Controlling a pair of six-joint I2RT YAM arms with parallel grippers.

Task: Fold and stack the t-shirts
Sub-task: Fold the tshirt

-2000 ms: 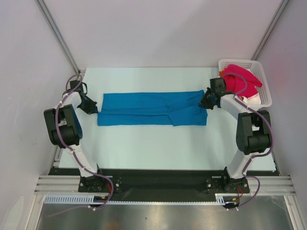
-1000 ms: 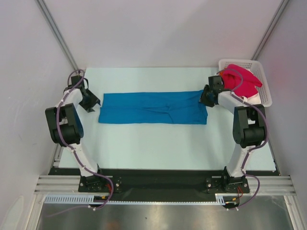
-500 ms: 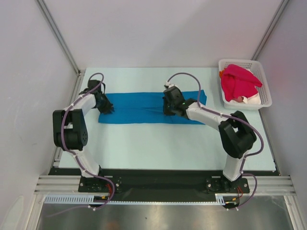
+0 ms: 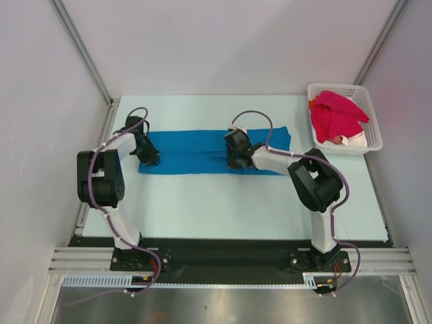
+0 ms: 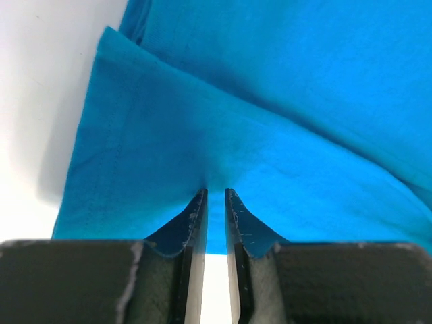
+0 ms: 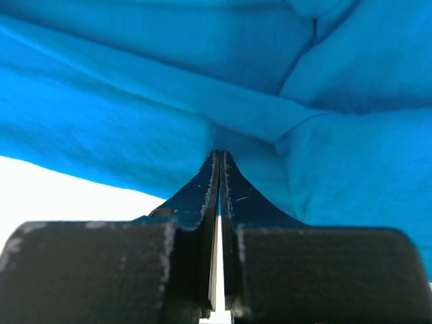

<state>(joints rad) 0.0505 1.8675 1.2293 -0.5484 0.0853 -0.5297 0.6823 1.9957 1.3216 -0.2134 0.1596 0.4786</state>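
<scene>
Left claw [image 5: 215, 191] is pinched nearly together just over the smooth cloth of the blue t-shirt [image 4: 196, 152], at its left end. Right claw [image 6: 220, 152] is closed tight on a fold about midway along the shirt. The shirt lies as a long band, left to right, across the far half of the tabletop [image 4: 223, 202]. We judge the two claws are set so the left half can be lifted and laid over the right. The crimson-pink t-shirt [image 4: 334, 115] sits heaped in the white basket [image 4: 344, 86] at far right, apparently waiting its turn.
</scene>
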